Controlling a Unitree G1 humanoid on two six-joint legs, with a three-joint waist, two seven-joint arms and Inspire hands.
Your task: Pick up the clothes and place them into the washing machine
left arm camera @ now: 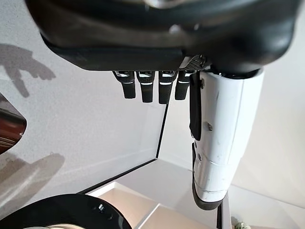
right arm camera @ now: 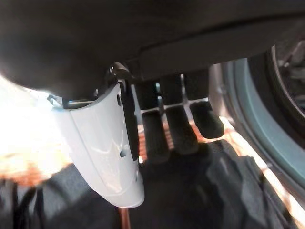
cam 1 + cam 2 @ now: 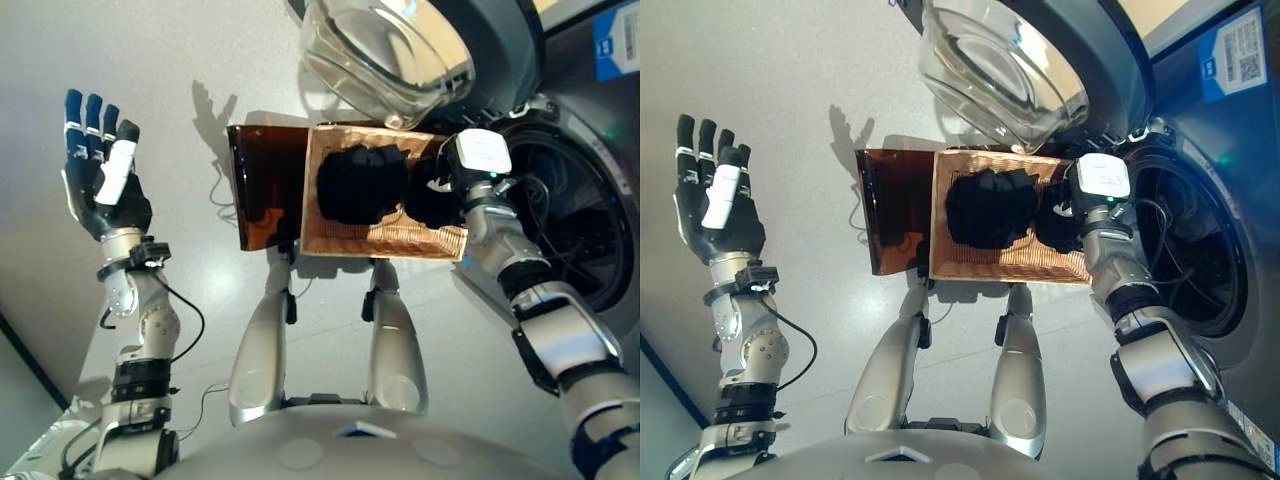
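A wicker basket stands on the floor before me with a heap of black clothes inside. My right hand reaches down into the basket's right end. In the right wrist view its fingers are closed on the black cloth, gripping it. My left hand is raised far to the left over bare floor, fingers spread straight and holding nothing. The washing machine's dark drum opening lies just right of the basket.
The washer's round glass door hangs swung open above the basket's far edge. A glossy dark brown panel adjoins the basket's left side. Pale floor stretches to the left.
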